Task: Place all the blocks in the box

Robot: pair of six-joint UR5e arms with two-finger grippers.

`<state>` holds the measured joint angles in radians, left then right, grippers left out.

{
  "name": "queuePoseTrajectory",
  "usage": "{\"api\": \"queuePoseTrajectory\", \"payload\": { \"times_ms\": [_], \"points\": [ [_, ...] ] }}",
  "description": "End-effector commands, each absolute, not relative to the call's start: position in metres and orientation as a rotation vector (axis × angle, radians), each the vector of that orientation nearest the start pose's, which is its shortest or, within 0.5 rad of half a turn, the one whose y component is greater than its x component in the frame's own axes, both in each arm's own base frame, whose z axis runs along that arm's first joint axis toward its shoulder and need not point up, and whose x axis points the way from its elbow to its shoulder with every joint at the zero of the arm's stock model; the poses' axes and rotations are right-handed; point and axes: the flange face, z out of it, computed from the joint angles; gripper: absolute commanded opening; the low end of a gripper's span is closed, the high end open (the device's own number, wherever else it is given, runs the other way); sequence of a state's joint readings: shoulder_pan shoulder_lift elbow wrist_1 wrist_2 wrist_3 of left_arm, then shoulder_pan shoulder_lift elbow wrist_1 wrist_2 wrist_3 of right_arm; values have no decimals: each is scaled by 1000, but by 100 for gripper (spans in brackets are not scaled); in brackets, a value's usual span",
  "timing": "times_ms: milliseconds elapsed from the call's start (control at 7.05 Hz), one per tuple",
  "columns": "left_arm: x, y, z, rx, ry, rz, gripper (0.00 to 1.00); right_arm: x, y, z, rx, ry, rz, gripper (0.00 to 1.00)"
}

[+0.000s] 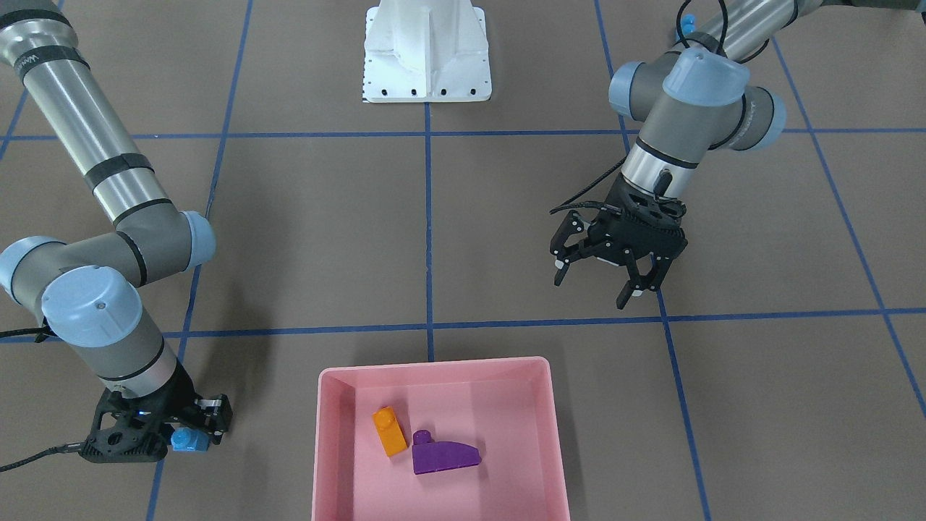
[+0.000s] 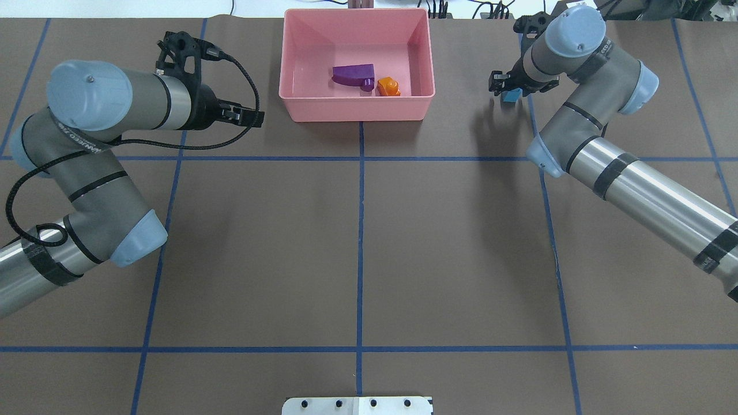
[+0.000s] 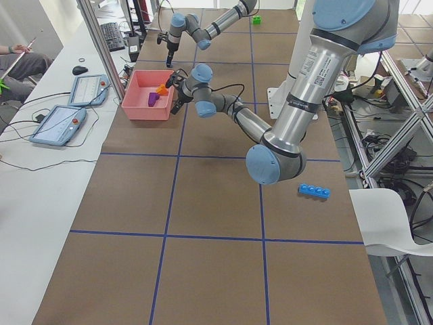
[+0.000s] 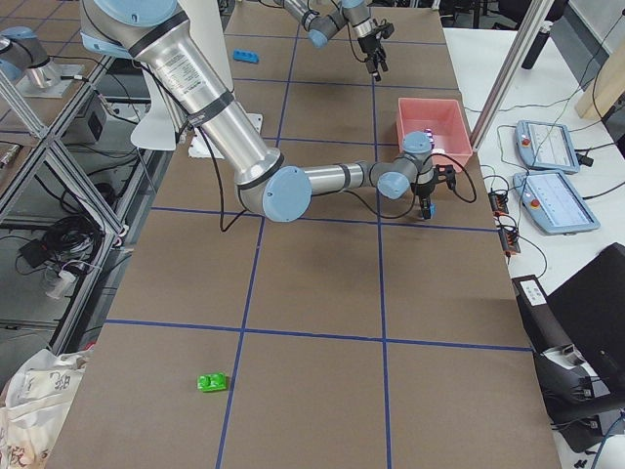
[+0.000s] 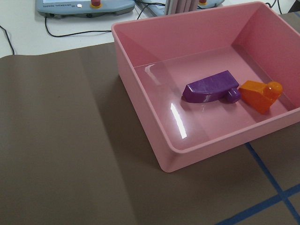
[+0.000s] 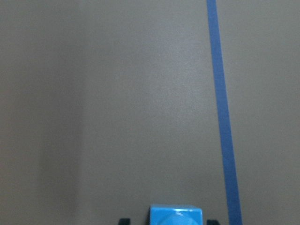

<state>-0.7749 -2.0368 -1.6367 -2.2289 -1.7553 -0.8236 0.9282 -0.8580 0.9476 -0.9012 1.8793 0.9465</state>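
I am looking at the right gripper point(image 1: 189, 434) near the far edge of the tabletop, just to the right of the box point(image 2: 357, 109). It is closing around the small blue block point(image 1: 187, 439), with a finger by each flat side. The block is sitting on the tabletop.

The left gripper point(image 1: 595, 284) is hanging wide open with nothing in it, on the other side of the box.

The box is sitting in the middle of the far edge. The orange block point(image 1: 389, 431) and the purple block point(image 1: 443, 457) are lying inside it, touching each other. The long blue block point(image 3: 315, 191) is lying far off, toward the near left corner. The green block point(image 4: 212, 382) is lying out by the right edge.

I am thinking these blocks are very light and hard. They will not bend or break. But they are shiny, so they may slip or twist. I am guessing the best hold is on two flat sides, low down, not on the round bumps on top. For the long blue one, I would be pinching across its thin middle so it does not swing.
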Motion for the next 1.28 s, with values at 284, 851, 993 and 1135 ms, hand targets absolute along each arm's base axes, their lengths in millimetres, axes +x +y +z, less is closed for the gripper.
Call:
{"api": "queuePoseTrajectory", "payload": {
  "times_ms": [284, 851, 993, 1135],
  "points": [
    [390, -541, 288, 694, 974, 78, 99, -370, -715, 393, 401, -812, 241, 0],
    [393, -539, 287, 692, 979, 78, 99, -431, -734, 213, 397, -892, 517, 0],
    [393, -539, 287, 692, 979, 78, 99, -452, -735, 192, 395, -894, 520, 0],
    [393, -539, 287, 692, 979, 78, 99, -472, -728, 190, 415, -873, 518, 0]
  ]
}}
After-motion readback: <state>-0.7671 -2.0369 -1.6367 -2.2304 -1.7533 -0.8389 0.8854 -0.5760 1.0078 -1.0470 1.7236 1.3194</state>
